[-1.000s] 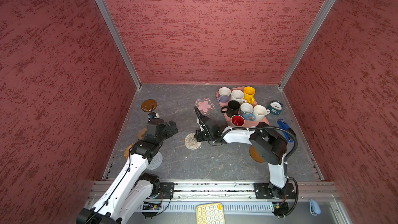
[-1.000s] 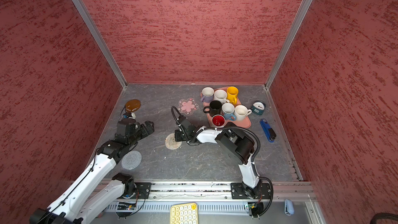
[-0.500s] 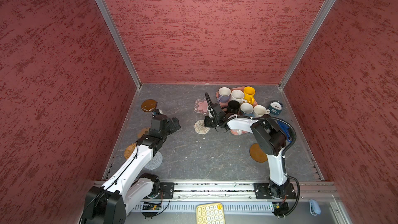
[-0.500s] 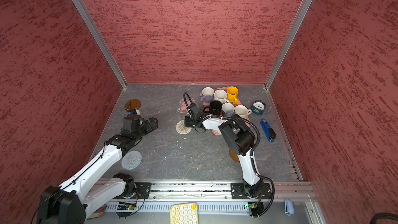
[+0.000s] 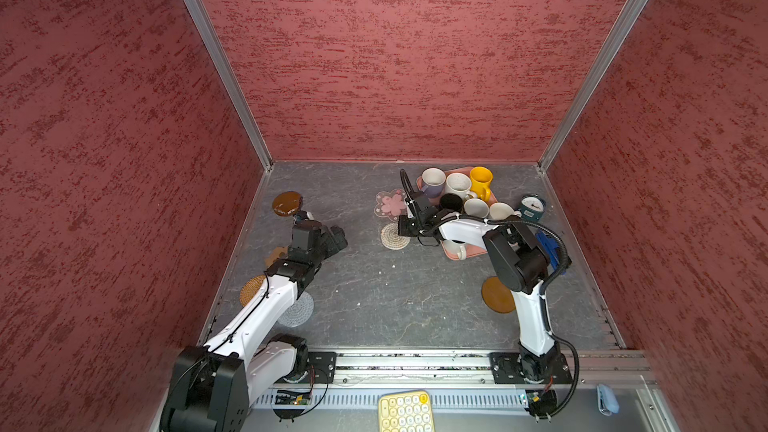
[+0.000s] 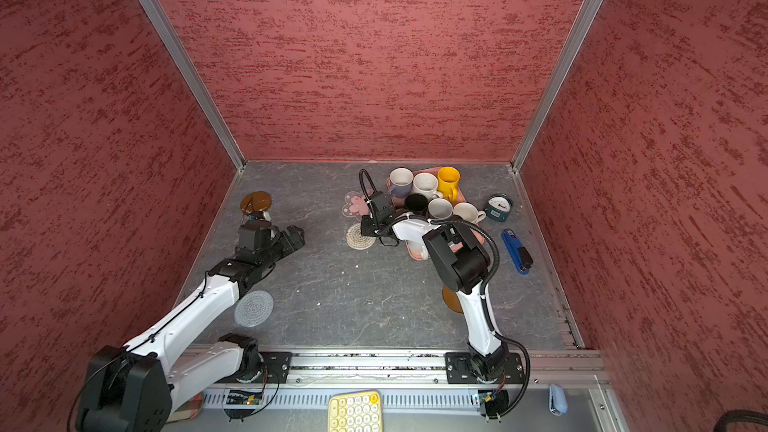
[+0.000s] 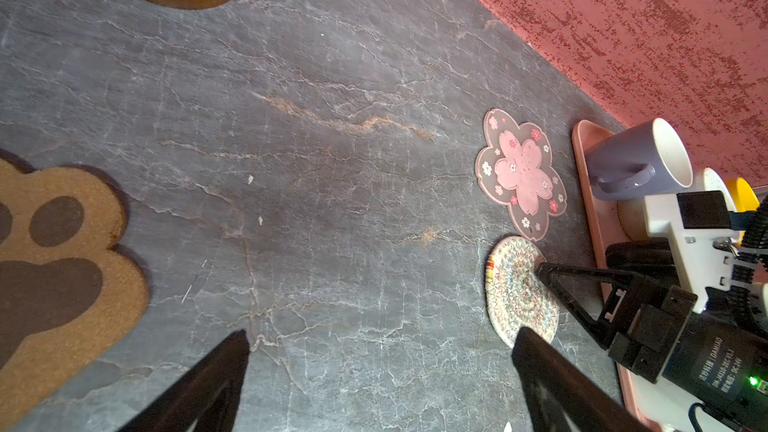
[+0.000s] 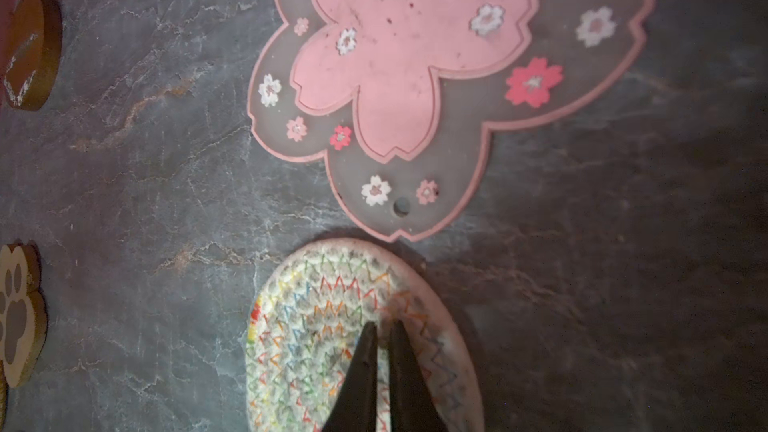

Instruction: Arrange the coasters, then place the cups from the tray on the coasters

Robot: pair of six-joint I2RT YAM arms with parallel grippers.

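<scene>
Right jaws over woven coaster (image 8: 307, 334), contact unclear

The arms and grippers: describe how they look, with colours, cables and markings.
Both the left arm and the right arm have white links and black joints. A ribbed black hose loops over the right one, and a thin black cable follows the left. The left gripper and right gripper are black and taper to points.
</scene>
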